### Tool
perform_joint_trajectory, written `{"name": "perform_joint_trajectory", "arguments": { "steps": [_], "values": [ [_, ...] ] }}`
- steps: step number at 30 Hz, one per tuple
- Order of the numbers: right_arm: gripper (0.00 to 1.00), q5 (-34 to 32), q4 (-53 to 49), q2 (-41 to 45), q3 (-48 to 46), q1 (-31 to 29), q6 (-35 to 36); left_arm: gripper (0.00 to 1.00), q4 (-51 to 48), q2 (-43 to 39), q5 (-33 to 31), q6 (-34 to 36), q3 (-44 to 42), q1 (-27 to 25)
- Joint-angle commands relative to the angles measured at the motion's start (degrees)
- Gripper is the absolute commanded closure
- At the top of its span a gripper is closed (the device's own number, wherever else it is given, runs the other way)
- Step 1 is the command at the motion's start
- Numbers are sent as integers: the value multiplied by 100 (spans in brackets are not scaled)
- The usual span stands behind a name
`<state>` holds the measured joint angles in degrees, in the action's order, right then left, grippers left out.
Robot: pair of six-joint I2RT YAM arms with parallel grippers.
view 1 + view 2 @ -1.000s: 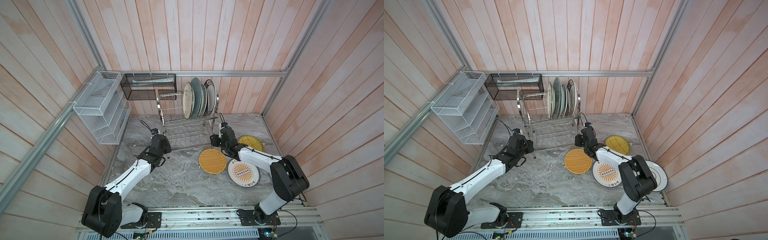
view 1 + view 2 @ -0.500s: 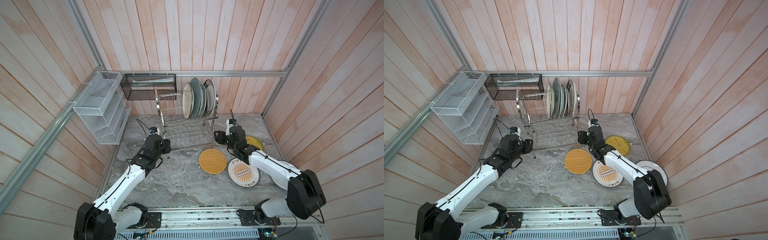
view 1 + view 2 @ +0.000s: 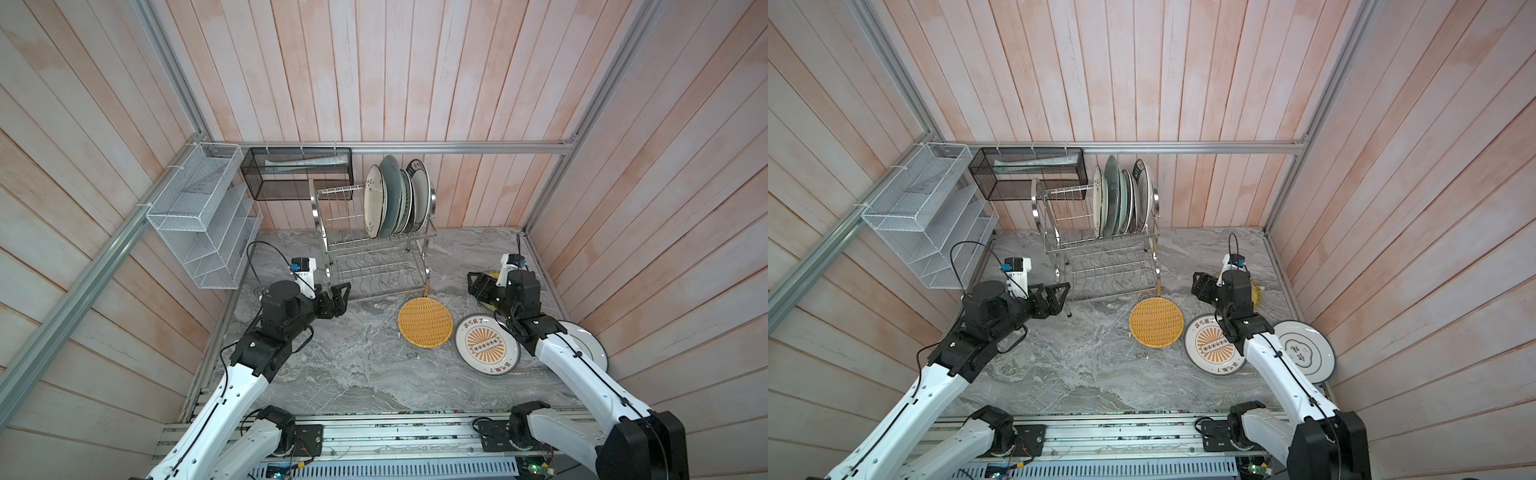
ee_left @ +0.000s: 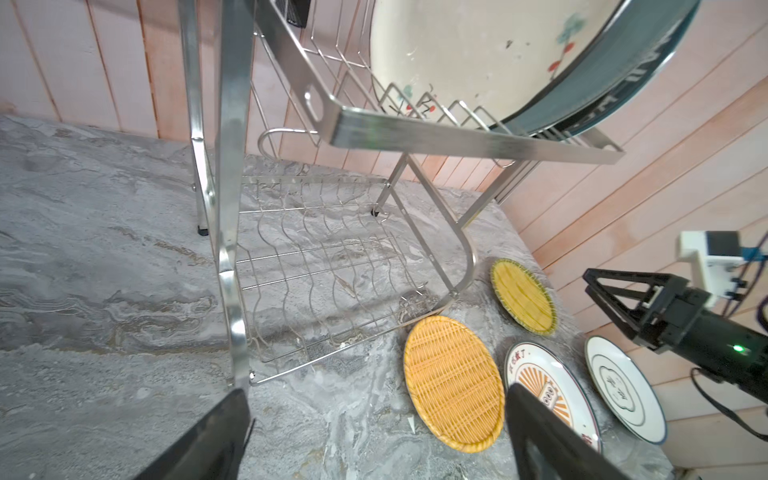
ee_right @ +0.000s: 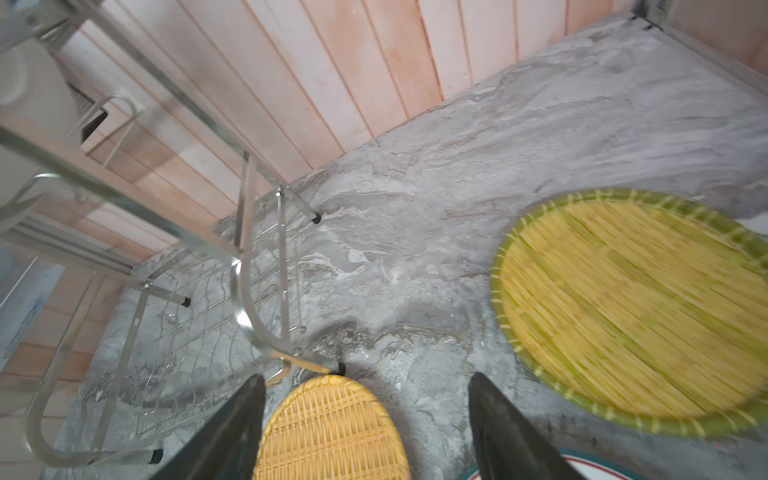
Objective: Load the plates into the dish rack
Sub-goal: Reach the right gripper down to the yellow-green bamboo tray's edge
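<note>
The left gripper (image 4: 374,392) is hanging with its jaws spread wide and nothing between them, close to the front left leg of the dish rack (image 3: 374,249). The right gripper (image 5: 365,378) is gaping and empty too, poised near the green-rimmed woven plate (image 5: 631,307) off the rack's right side. A row of plates (image 3: 399,199) is standing on edge at the right end of the upper tier. The orange woven plate (image 3: 425,322), the sunburst plate (image 3: 486,345) and the blue-ringed plate (image 3: 1304,351) are lying flat on the table (image 3: 353,365), like the green-rimmed one. The step seems to be reaching for the next plate: the right arm is best hooking one finger over the nearest rim, tipping the plate upright, then carrying it to the free prongs left of the cream plate (image 3: 372,199). Against a second ago, the right gripper is sitting farther from the rack, the left wrist is drawn back, and both pairs of jaws are standing wider, while the plates are lying unmoved
</note>
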<state>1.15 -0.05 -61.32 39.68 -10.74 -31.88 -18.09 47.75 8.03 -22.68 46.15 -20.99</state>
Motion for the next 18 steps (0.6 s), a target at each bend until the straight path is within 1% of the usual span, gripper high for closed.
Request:
{"name": "perform_joint_trajectory", "arguments": {
  "steps": [1,2,5,7,11,13,16,18],
  "values": [
    [19,424,-160,90,-209,440,-129,0,31,-151,340,-183,-150,30],
    [18,464,-151,100,-268,572,-147,0,65,-189,437,-252,-164,30],
    [15,633,-145,94,-424,1026,-236,0,346,-375,1012,-412,-312,34],
    [12,721,-111,133,-561,1330,-290,0,609,-568,1565,-328,-504,33],
    [7,885,-88,257,-801,1993,-335,0,1005,-1040,2115,-141,-984,25],
    [5,928,-20,269,-922,2277,-341,0,1014,-1224,2180,-220,-1141,44],
    [5,1367,272,162,-1147,2710,-480,0,1162,-1298,2698,-187,-1213,61],
    [5,1789,596,41,-1337,2958,-622,0,1193,-1215,3039,-181,-1204,69]
  ]
}}
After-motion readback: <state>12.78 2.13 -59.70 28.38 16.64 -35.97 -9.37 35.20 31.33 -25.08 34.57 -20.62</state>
